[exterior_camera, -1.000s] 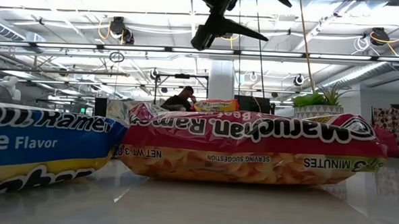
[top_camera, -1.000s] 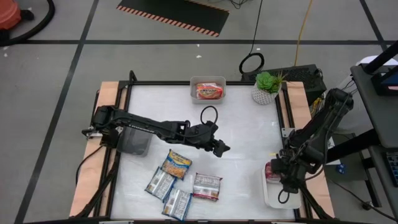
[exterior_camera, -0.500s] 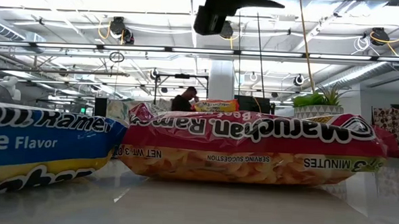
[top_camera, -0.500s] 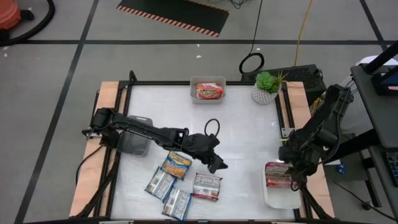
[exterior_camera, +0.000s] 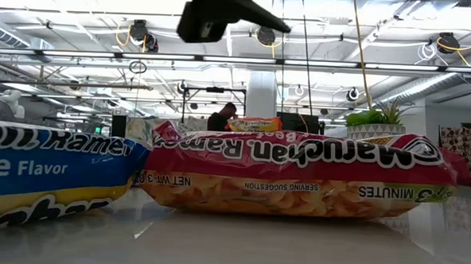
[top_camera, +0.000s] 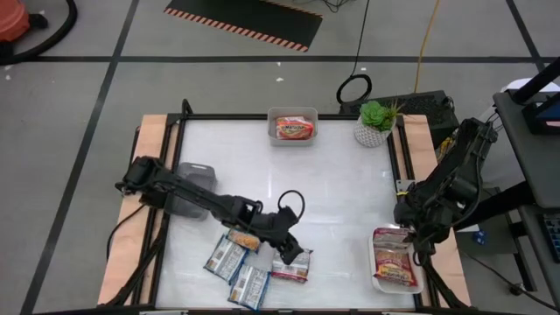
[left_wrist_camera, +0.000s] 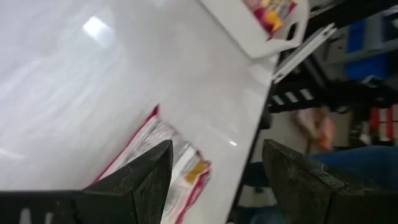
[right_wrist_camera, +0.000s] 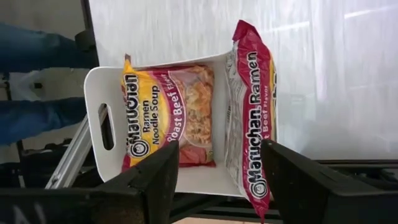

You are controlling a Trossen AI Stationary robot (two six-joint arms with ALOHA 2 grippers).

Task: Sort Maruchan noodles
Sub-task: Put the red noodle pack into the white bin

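Several Maruchan noodle packets lie near the table's front edge: a maroon-and-silver one [top_camera: 292,265], an orange-yellow one [top_camera: 248,233] and two blue-silver ones [top_camera: 225,257] [top_camera: 249,286]. My left gripper [top_camera: 291,251] hangs open well above the maroon packet [left_wrist_camera: 158,165], touching nothing. My right gripper [top_camera: 411,243] stands open above the white tray [top_camera: 381,278] at the right. In that tray one maroon packet [right_wrist_camera: 166,118] lies flat and another [right_wrist_camera: 252,112] leans on its long edge against the tray's wall. An orange-red packet [top_camera: 293,129] lies in the far grey tray [top_camera: 272,115].
Another grey tray [top_camera: 194,175] sits at the table's left, partly under my left arm. A potted plant [top_camera: 377,122] stands at the far right corner. The middle of the table holds nothing. In the low view a person shows far behind the packets.
My left gripper has swung toward the table's near edge and a little down, from the table's middle to above the maroon packet. My right gripper has risen from the white tray and drawn back toward the far edge, uncovering the packets in it.
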